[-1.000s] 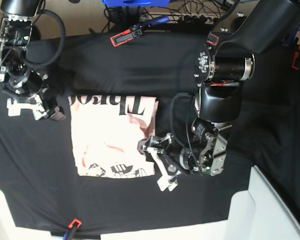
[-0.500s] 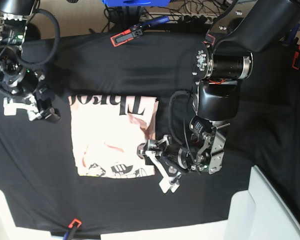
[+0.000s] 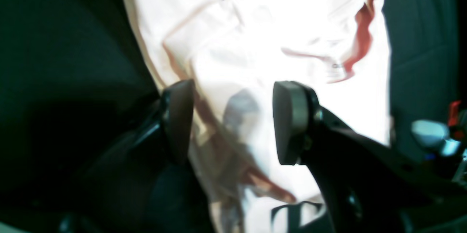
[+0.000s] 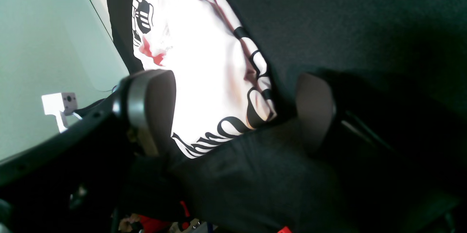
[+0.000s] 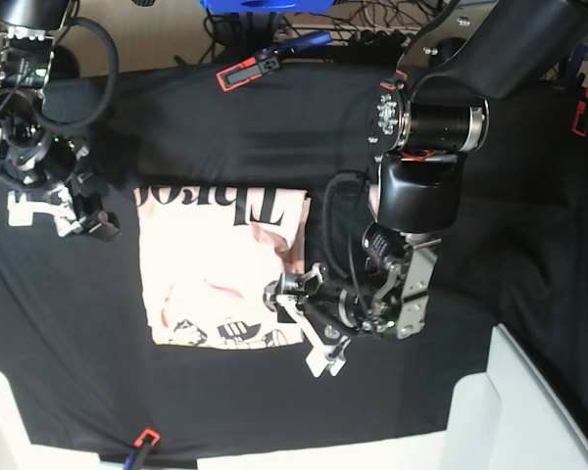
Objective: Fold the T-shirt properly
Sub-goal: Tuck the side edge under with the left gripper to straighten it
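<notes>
The pale pink T-shirt (image 5: pixel 220 264) lies folded into a rectangle on the black table cloth (image 5: pixel 225 127). Black lettering runs along its far edge and cartoon graphics along its near edge. My left gripper (image 5: pixel 299 331) is open at the shirt's near right corner. In the left wrist view its fingers (image 3: pixel 290 119) straddle wrinkled pink fabric (image 3: pixel 255 43), and I cannot tell whether they touch it. My right gripper (image 5: pixel 64 217) stands open to the left of the shirt, apart from it. In the right wrist view the gripper (image 4: pixel 233 112) frames the lettered corner (image 4: pixel 204 61) beyond its pads, and nothing is held.
Red-and-black clamps (image 5: pixel 240 73) (image 5: pixel 145 438) pin the cloth at the far and near edges. A blue object (image 5: pixel 265 5) and cables lie beyond the table. White panels (image 5: pixel 529 411) stand at the near right and near left corners.
The left arm has crept a little to the left, bringing its gripper closer over the shirt's near right corner. The right gripper shifted slightly left, then held still.
</notes>
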### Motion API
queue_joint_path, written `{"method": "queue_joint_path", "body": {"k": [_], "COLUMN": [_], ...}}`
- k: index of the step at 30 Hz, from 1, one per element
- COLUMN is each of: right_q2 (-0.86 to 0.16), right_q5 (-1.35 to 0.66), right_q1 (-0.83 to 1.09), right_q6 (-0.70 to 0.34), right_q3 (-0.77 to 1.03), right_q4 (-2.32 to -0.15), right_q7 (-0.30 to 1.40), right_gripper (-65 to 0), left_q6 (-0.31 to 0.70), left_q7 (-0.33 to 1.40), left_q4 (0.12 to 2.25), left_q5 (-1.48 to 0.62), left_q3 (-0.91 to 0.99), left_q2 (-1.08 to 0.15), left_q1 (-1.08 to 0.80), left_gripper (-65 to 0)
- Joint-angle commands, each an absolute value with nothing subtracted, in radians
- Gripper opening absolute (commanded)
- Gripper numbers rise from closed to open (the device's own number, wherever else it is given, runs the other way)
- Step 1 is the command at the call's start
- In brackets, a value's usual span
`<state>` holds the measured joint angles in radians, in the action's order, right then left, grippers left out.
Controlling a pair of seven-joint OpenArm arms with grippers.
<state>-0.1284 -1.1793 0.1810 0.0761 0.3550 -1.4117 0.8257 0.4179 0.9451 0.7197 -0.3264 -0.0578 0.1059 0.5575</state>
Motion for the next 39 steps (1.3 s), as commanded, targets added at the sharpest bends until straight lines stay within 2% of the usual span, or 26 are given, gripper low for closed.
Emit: {"method": "queue_joint_path", "body": {"k": [1,10,14,18,20,24,25,36,38,39], "right_q2": [-0.137,-0.137,-0.142,-0.142,-0.142,-0.142,-0.142,-0.139,-0.137,-0.137], "right_q5": [-1.202,-1.202,-1.202,-1.202,-1.202,-1.202,-1.202,-1.202,-1.202,-1.202], "right_q1": [0.173,0.173,0.173,0.173,0.173,0.173,0.173,0.177,0.185,0.186], "right_q6": [0.061,0.061,0.061,0.059,0.059,0.059,0.059,0.059,0.059,0.059], "right_q3": [0.358,0.358,0.360,0.360,0.360,0.360,0.360,0.360,0.360,0.360], "right_q4": [-1.431,-1.431,-1.431,-1.431,-1.431,-1.431,-1.431,-1.431,-1.431,-1.431], "right_q7": [0.823,0.823,0.823,0.823,0.823,0.823,0.823,0.823,0.823,0.823], "right_gripper": [-16.4,-16.4,-16.4,-16.4,-16.4,-16.4,-16.4,-16.4,-16.4,-16.4], "left_q6": [0.423,0.420,0.328,0.328,0.328,0.328,0.328,0.325,0.325,0.325], "left_q7": [0.932,0.880,0.816,0.803,0.803,0.802,0.800,0.800,0.799,0.799], "left_q4": [0.736,0.731,0.653,0.642,0.644,0.644,0.644,0.644,0.644,0.644], "left_q5": [-0.317,-0.260,-0.265,-0.266,-0.266,-0.268,-0.268,-0.259,-0.259,-0.259], "left_q3": [-0.054,-0.058,-0.058,-0.056,-0.056,-0.054,-0.054,-0.056,-0.056,-0.056], "left_q2": [0.127,0.151,0.147,0.145,0.147,0.148,0.148,0.147,0.147,0.147], "left_q1": [0.587,0.582,0.588,0.591,0.593,0.596,0.598,0.615,0.616,0.616], "left_gripper": [-31.1,-31.1,-31.1,-31.2,-35.6,-55.8,-57.8,-59.5,-64.7,-65.0]}}
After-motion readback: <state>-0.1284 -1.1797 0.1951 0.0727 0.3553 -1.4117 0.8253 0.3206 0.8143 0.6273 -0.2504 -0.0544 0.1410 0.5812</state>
